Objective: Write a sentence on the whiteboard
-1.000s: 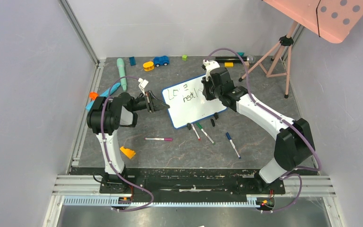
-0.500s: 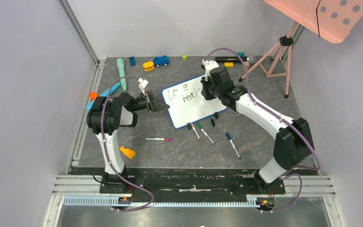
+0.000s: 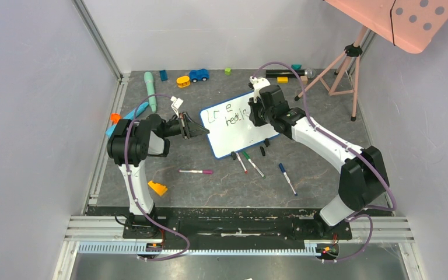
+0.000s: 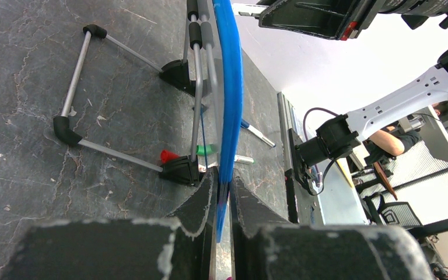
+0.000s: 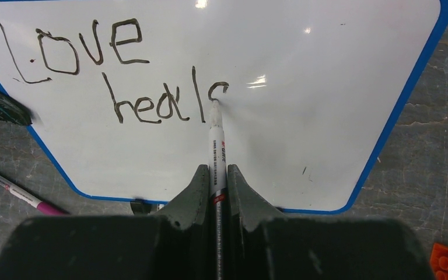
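Left gripper (image 4: 223,185) is clamping tight on the left blue edge of the whiteboard (image 3: 244,137), which is standing tilted on its stand at mid tabletop (image 3: 210,186) between the two arms. The sentence (image 5: 116,76) is reading "Love heal" plus a partly drawn letter. The marker (image 5: 216,140) tip is touching the board there, with the right gripper (image 5: 216,175) squeezing that marker.

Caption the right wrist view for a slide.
Right hand holds a marker, tip on the whiteboard, beside the unfinished sentence "Love heal".
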Robot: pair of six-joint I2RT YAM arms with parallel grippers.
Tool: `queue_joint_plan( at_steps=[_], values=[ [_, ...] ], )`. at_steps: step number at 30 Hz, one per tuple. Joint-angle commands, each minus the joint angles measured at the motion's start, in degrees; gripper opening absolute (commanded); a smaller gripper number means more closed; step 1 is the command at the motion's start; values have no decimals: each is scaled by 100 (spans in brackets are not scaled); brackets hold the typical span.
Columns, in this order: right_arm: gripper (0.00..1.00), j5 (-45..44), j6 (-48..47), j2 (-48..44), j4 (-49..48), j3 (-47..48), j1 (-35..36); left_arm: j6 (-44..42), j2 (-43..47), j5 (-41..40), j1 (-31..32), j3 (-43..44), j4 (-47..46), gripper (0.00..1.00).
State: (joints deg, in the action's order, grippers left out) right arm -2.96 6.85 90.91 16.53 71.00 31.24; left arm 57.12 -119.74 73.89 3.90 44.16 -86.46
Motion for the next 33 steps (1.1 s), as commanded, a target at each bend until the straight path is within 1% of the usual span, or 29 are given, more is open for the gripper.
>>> queue_joint_plan(
  at_steps=[1, 11, 22, 33],
  values=[
    [0, -434, -53, -89, 31, 34, -39, -61, 39, 372, 24, -77, -278, 2],
    [0, -398, -134, -82, 136, -1, -49, -61, 47, 378, 23, -83, -275, 2],
    [0, -75, -156, -168, 37, -253, -48, -57, 44, 374, 23, -76, -275, 2],
    [0, 278, -116, -194, -172, -238, -55, -30, 14, 381, 24, -57, -275, 2]
  ],
)
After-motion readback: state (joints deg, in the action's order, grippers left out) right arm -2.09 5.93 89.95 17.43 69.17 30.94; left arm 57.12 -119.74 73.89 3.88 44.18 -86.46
